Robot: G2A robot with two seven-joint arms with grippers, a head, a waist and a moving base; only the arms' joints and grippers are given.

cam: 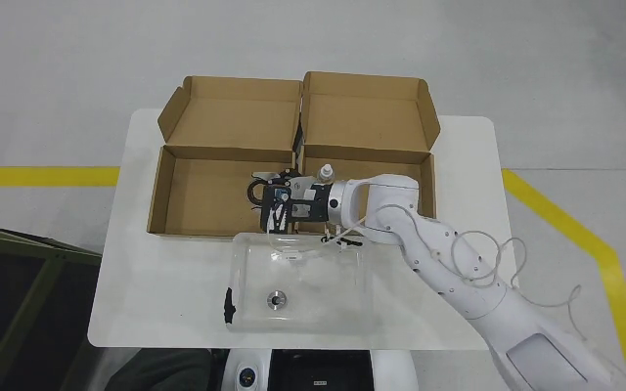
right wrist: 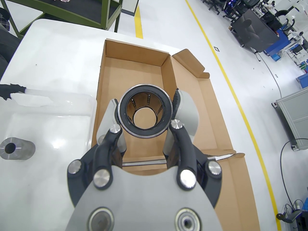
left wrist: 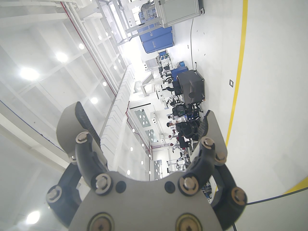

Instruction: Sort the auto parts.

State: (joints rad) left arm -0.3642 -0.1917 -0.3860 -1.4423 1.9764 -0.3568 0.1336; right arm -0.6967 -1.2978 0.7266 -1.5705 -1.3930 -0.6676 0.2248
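Note:
My right gripper (right wrist: 146,100) is shut on a short cylindrical bearing (right wrist: 144,132) with a black rim and a hollow metal bore. It hangs over the near right part of the left cardboard box (right wrist: 130,73). From above, the right gripper (cam: 277,200) and the bearing (cam: 258,192) sit over that left box (cam: 196,200). A solid metal cylinder with a centre hole (right wrist: 18,149) stands in the clear plastic bin (right wrist: 60,97), also seen from above as the cylinder (cam: 279,299) in the bin (cam: 240,293). My left gripper (left wrist: 143,115) is open and holds nothing, facing the hall.
A second open cardboard box (cam: 391,171) stands right of the first, both with lids folded back. A black piece (cam: 228,305) sits on the bin's left rim. The white table (cam: 137,274) has bare room at its left and right. A green rack (right wrist: 72,8) stands beyond the table.

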